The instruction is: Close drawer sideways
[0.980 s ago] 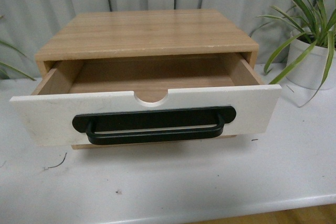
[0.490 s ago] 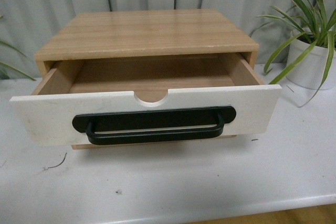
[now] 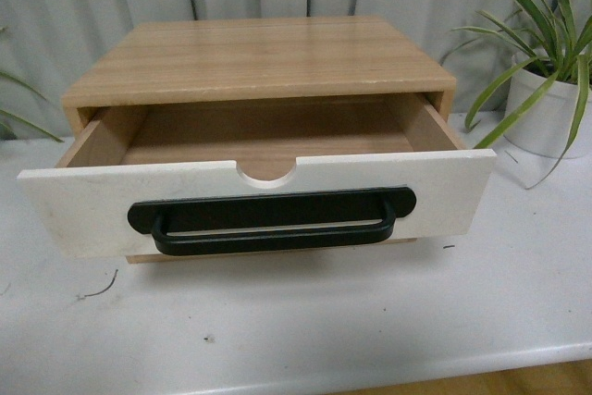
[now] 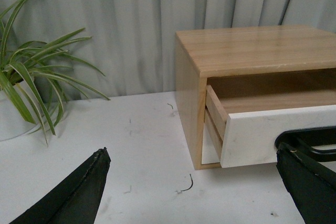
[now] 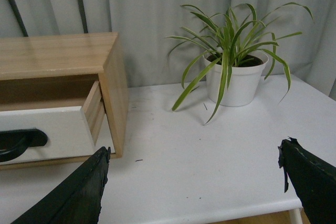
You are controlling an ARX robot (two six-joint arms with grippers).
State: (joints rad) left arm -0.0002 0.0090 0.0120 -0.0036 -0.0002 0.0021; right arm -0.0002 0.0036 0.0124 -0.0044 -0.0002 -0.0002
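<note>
The drawer (image 3: 83,205) has a white front, a long black bar handle (image 3: 270,219) and a semicircular notch in its top edge. It stands pulled out of a light wooden cabinet (image 3: 259,57) on the white table, and its inside is empty. Neither gripper shows in the front view. My left gripper (image 4: 191,182) is open and empty above the table, off the cabinet's left front corner; the drawer front (image 4: 252,137) shows beside it. My right gripper (image 5: 191,182) is open and empty over the table, off the cabinet's right side; the drawer (image 5: 52,132) shows there too.
A potted plant in a white pot (image 3: 546,108) stands right of the cabinet, also in the right wrist view (image 5: 236,80). Another plant (image 4: 29,85) stands left of it. A grey curtain hangs behind. The table's front edge (image 3: 388,372) runs close below the drawer.
</note>
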